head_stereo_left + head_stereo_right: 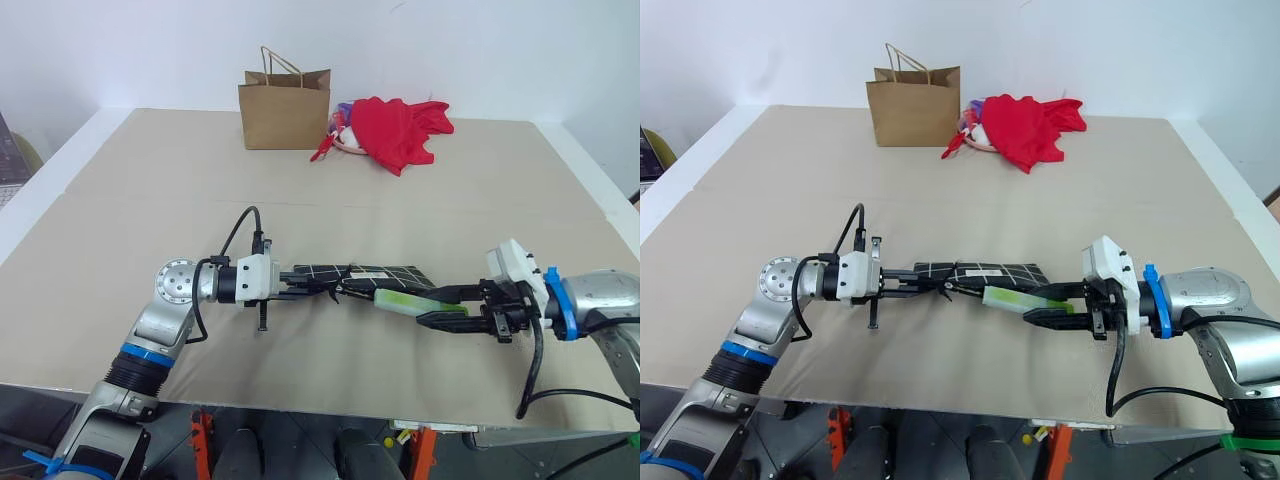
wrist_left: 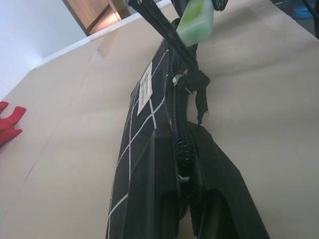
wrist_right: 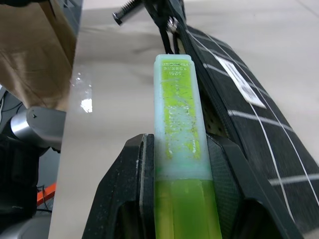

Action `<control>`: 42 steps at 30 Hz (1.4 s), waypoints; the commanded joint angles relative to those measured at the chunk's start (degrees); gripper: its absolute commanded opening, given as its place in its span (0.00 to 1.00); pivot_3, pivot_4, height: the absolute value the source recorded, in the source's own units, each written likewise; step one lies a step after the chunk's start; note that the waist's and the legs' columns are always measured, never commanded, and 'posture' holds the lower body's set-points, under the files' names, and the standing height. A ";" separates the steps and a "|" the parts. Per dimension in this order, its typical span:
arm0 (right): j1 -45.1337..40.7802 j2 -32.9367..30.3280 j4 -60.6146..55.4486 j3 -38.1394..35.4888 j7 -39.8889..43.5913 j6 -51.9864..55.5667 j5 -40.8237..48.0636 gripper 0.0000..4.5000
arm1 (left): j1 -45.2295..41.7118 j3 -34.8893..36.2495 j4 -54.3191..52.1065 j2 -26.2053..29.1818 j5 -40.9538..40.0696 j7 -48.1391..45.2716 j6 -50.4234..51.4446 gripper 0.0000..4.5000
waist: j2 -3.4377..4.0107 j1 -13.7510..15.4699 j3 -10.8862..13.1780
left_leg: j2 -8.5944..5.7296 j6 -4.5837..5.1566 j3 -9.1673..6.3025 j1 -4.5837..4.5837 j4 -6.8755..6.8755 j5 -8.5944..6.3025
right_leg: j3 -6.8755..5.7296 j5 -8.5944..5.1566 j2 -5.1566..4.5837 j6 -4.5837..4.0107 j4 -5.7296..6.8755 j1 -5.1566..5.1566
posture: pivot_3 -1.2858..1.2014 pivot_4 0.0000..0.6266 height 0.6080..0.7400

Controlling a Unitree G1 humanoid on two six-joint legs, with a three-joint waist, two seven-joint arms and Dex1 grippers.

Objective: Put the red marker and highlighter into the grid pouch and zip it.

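Right claw pinching short light-green highlighter with paler cap, cap end aimed leftward at the open end of flat black fabric grid pouch with white lines and zipper. Left claw pressed together on the pouch's opposite end, holding it off the tan bench. Well beyond both claws, brown paper bag with handles standing upright, crumpled red cloth heap just beside it.

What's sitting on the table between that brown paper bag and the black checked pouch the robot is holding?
Nothing: in the left eye view the tabletop between the paper bag and the grid pouch is bare.
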 commanded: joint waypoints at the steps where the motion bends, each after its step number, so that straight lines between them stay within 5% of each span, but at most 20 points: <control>1: -1.30 -1.07 -0.18 0.39 -0.55 0.81 -0.97 0.25 | -0.38 0.28 -2.31 -0.03 -0.83 0.66 -0.09 0.00 | 0.00 -0.01 0.00 | 0.00 0.00 0.00 0.00 0.00 0.00 | 0.00 0.00 0.00 0.00 0.00 0.00 | 0.52 0.24 1.00; 17: -11.01 4.81 0.44 6.69 -4.68 8.88 -1.29 0.25 | -0.06 -1.04 -3.95 -1.36 -0.98 1.53 0.96 0.00 | 0.00 -0.10 0.00 | 0.00 0.00 0.00 -0.01 0.00 0.00 | 0.00 0.00 0.00 0.00 0.01 -0.01 | 0.52 0.24 1.00; 19: -10.93 4.61 0.13 7.13 -4.17 8.68 -1.50 0.50 | 0.01 -1.03 -3.90 -1.32 -0.94 1.60 0.92 0.00 | 0.00 0.08 0.00 | 0.00 0.00 0.00 -0.02 0.00 0.00 | 0.00 -0.02 0.00 0.00 0.00 -0.01 | 0.52 0.24 1.00; 21: -10.24 4.03 -0.33 7.42 -2.60 5.73 -2.48 0.52 | 0.04 -0.91 -3.65 -1.23 -0.89 1.66 0.83 0.00 | 0.00 0.05 0.00 | 0.00 0.00 0.00 -0.02 0.00 0.00 | 0.00 -0.02 0.00 0.00 0.00 -0.01 | 0.52 0.24 1.00; 22: -9.77 3.88 -0.66 7.06 -1.98 4.67 -2.45 0.67 | 0.01 -0.80 -3.49 -1.14 -0.87 1.70 0.81 0.00 | 0.00 0.05 0.00 | 0.00 0.00 0.00 -0.02 0.00 0.00 | 0.00 -0.02 0.00 0.00 0.00 -0.01 | 0.52 0.24 1.00; 26: -7.50 3.90 -2.88 4.16 0.99 0.94 -0.14 0.98 | -0.29 -0.28 -2.53 -0.76 -0.77 1.78 0.51 0.00 | 0.00 0.05 0.00 | 0.00 0.00 0.00 -0.01 0.00 0.00 | 0.00 -0.01 0.00 0.00 0.00 0.00 | 0.52 0.24 1.00; 31: -5.81 6.79 -6.81 1.33 3.81 -5.81 3.64 0.98 | -0.71 0.09 -1.60 -0.33 -0.90 1.78 0.31 0.00 | -0.01 0.05 0.00 | 0.00 0.00 0.00 -0.01 0.00 0.00 | 0.00 -0.01 0.00 0.01 0.00 0.00 | 0.52 0.24 1.00; 42: -13.73 17.59 -3.60 8.49 -7.98 -7.19 -2.46 0.98 | -1.45 -0.36 -1.10 -0.70 -0.94 1.71 0.22 0.00 | -0.01 -0.14 0.00 | 0.01 -0.06 -0.02 0.01 0.02 0.03 | -0.01 0.05 0.01 0.01 0.02 0.00 | 0.52 0.24 1.00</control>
